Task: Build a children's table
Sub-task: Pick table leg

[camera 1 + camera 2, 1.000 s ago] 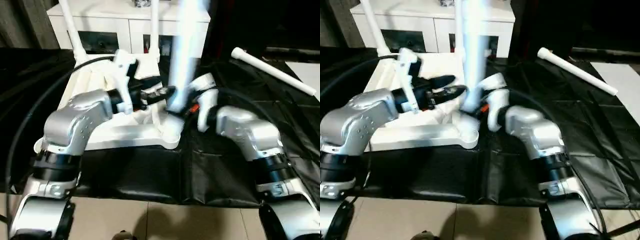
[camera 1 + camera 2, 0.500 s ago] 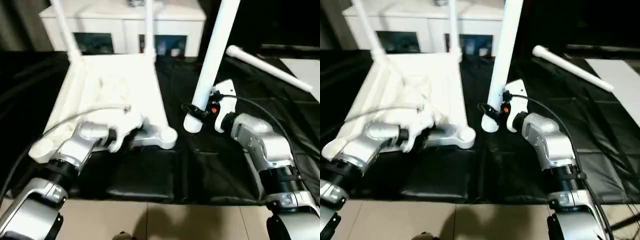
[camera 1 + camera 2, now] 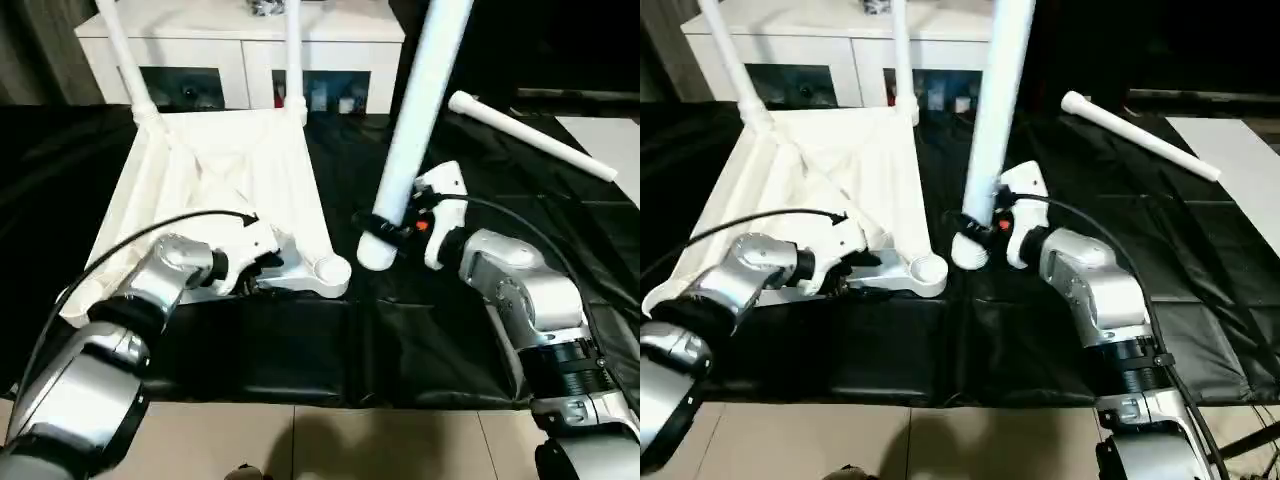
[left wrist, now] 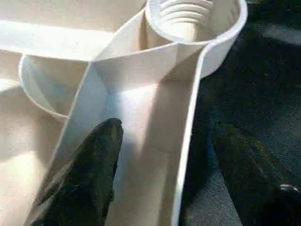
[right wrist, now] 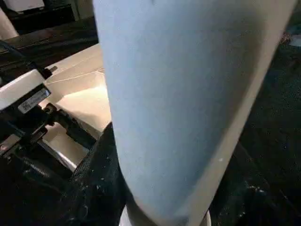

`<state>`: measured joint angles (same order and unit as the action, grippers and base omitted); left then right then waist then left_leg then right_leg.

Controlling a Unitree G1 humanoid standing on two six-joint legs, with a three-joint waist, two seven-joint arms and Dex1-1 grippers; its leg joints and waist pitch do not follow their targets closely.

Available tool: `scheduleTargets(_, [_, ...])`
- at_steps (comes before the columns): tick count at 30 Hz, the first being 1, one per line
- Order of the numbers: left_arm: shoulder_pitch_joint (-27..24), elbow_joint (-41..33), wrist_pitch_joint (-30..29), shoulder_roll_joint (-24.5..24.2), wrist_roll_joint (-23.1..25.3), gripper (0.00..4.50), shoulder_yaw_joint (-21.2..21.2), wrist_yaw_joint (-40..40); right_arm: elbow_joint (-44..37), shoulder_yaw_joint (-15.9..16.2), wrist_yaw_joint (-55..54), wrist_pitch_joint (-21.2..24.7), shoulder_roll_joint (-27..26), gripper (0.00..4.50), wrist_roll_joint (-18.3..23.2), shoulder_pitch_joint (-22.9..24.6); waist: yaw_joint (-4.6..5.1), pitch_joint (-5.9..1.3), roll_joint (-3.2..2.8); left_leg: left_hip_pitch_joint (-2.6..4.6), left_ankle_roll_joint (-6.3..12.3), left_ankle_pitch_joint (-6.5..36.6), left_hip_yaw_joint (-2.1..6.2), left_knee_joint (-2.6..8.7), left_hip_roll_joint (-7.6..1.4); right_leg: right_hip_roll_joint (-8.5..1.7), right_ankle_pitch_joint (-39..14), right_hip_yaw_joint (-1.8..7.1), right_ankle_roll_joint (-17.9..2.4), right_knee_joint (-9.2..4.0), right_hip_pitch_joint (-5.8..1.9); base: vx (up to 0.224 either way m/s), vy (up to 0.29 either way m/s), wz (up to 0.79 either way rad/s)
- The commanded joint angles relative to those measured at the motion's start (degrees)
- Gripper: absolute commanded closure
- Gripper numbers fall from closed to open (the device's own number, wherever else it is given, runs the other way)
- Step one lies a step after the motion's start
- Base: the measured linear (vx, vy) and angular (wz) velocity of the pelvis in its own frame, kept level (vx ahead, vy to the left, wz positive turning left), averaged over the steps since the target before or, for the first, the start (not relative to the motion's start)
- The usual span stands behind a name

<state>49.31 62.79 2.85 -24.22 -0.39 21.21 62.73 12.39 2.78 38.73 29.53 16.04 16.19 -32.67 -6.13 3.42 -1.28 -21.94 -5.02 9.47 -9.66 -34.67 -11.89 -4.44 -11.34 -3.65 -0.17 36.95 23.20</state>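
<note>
Left eye view shows you black sheeting [image 3: 440, 340] under both pincers, a white cabinet [image 3: 240, 60] beyond. Your right gripper [image 3: 385, 228] clamps a white leg [image 3: 420, 110], upright beside the upturned tabletop [image 3: 220, 190]. Your left gripper [image 4: 160, 155] stands spread, straddling the rim by the empty corner socket [image 4: 195, 21]; another leg [image 3: 530, 135] lies farther off

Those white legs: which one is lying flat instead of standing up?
The leg on the black mat at far right; two stand in the tabletop, one the right gripper holds.
</note>
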Motion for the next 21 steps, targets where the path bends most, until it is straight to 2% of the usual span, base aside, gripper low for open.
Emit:
scheduleTargets(1, [1.57,2.2,0.6,-0.11,0.1,1.48,-0.71,1.06,-1.58,-0.07,0.49,0.44,0.39,2.62,0.8,0.06,-0.05,-4.8,-0.64,1.11,-1.37,11.64,0.19,3.8,-0.65,-3.33,-0.59,2.51,-14.71,-4.05,-3.67,0.0,0.0,0.0])
scheduleTargets(2, [1.79,2.68,0.83,-0.04,-0.03,1.59,-1.03,0.97,-1.71,-0.04,0.56,0.5,0.43,2.62,0.86,0.13,-0.05,-4.8,-0.5,1.16,-1.29,11.78,0.15,3.81,-0.67,-3.31,-0.71,2.52,-14.73,-4.09,-3.64,0.0,0.0,0.0])
scheduleTargets(12, [3.52,6.49,2.51,-0.04,0.81,2.27,-3.49,2.63,-2.0,0.6,1.46,0.71,0.23,2.62,0.81,0.2,-0.36,-4.73,-0.69,1.23,-1.28,12.36,0.23,3.91,-0.84,-3.46,-0.91,2.52,-15.17,-4.08,-3.59,0.0,0.0,0.0])
scheduleTargets(17, [3.37,7.32,3.56,0.29,1.6,2.64,-3.47,4.08,-1.44,0.68,1.69,0.24,0.0,2.62,0.63,-0.14,-0.43,-4.71,-0.96,1.18,-1.49,12.79,0.29,3.94,-0.81,-3.49,-0.96,2.51,-15.11,-4.07,-3.61,0.0,0.0,0.0])
scheduleTargets(18, [3.34,7.36,3.61,0.32,1.67,2.66,-3.45,4.17,-1.43,0.68,1.7,0.21,-0.01,2.62,0.61,-0.15,-0.4,-4.74,-0.85,1.21,-1.45,12.79,0.26,3.94,-0.82,-3.46,-0.76,2.52,-15.15,-4.1,-3.61,0.0,0.0,0.0])
scheduleTargets(19, [3.26,7.46,3.75,0.4,1.87,2.9,-3.36,4.36,-1.39,0.67,1.71,0.16,-0.01,2.62,0.58,-0.15,-0.46,-4.75,-0.85,1.2,-1.43,12.58,0.29,3.93,-0.84,-3.52,-0.39,2.52,-15.27,-4.05,-3.65,0.0,0.0,0.0])
scheduleTargets(20, [2.74,7.57,4.2,0.59,2.77,2.9,-2.81,4.61,-1.34,0.61,1.72,0.08,-0.09,2.62,0.56,-0.15,-0.46,-4.72,-1.19,1.18,-1.39,12.64,0.35,3.95,-0.86,-3.51,-0.35,2.51,-15.28,-4.1,-3.61,0.0,0.0,0.0])
scheduleTargets(21, [2.44,7.6,4.42,0.71,3.23,2.9,-2.62,4.68,-1.35,0.6,1.7,0.07,-0.17,2.62,0.55,-0.15,-0.41,-4.7,-1.11,1.17,-1.46,12.86,0.32,3.96,-0.85,-3.48,-0.41,2.5,-15.22,-4.13,-3.64,0.0,0.0,0.0])
